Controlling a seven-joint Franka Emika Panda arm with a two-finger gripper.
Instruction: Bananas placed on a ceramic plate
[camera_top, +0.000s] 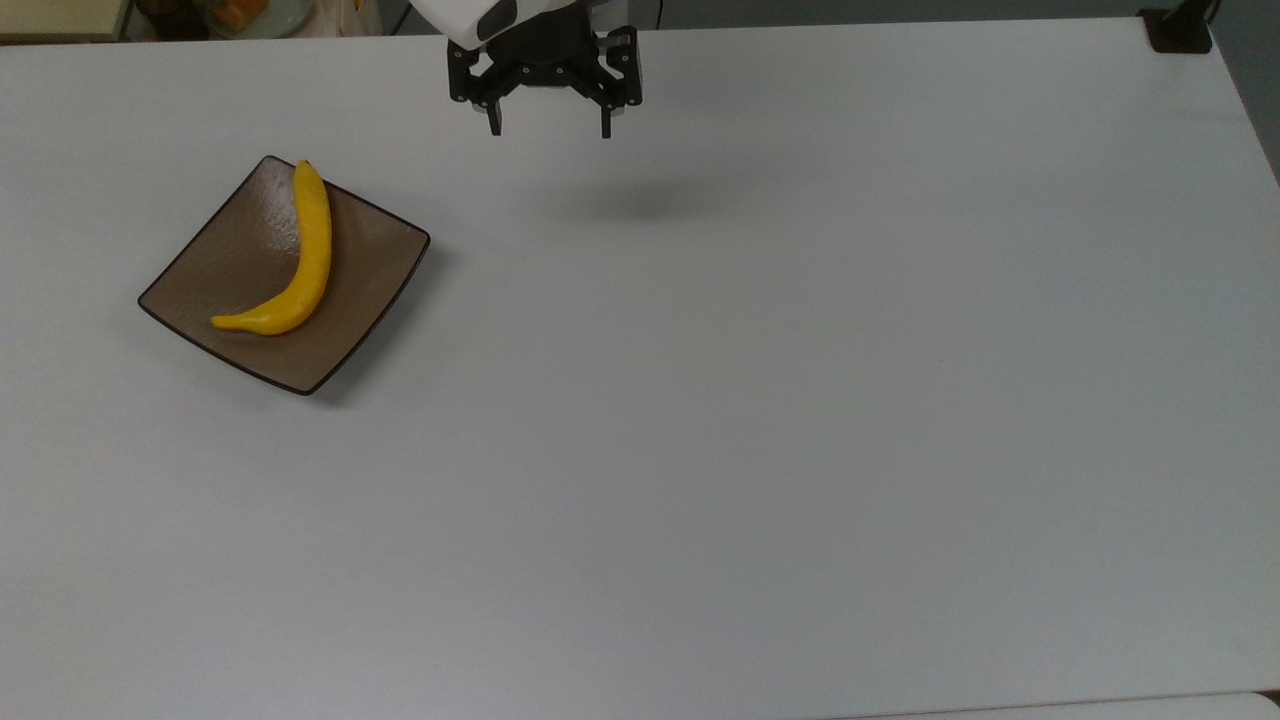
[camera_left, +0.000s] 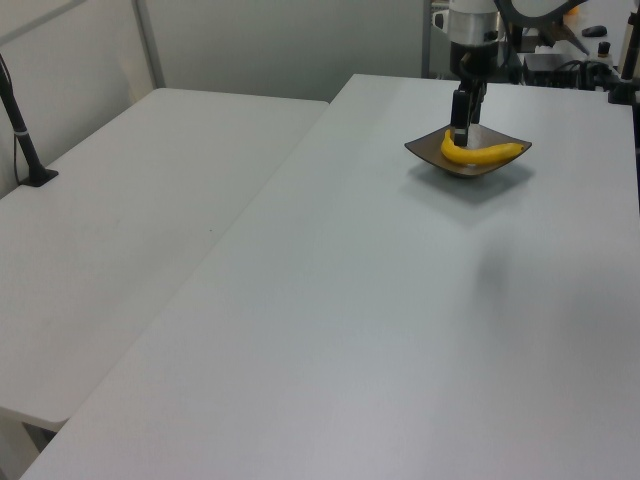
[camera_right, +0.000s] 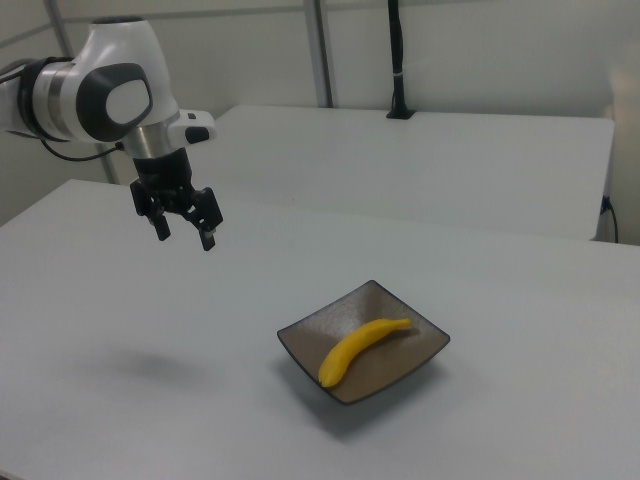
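Note:
A bright yellow curved banana (camera_top: 296, 262) lies inside the square glossy brown ceramic plate (camera_top: 220, 275) at the top view's left; both also appear as banana (camera_right: 355, 349) on plate (camera_right: 400, 365) in the right view, and as banana (camera_left: 484, 153) on plate (camera_left: 432, 150) in the left view. My gripper (camera_top: 548, 130) hangs open and empty well above the table, off to the top view's upper right of the plate. In the right view the gripper (camera_right: 184, 236) is high and left of the plate. In the left view the gripper (camera_left: 461, 121) overlaps the plate's far side.
The white table (camera_top: 750, 400) stretches wide to the top view's right and front. A second white table (camera_left: 130, 220) adjoins at the left view's left. A black post base (camera_top: 1178, 30) stands at the top view's far right corner. Clutter (camera_top: 240, 14) lies beyond the back edge.

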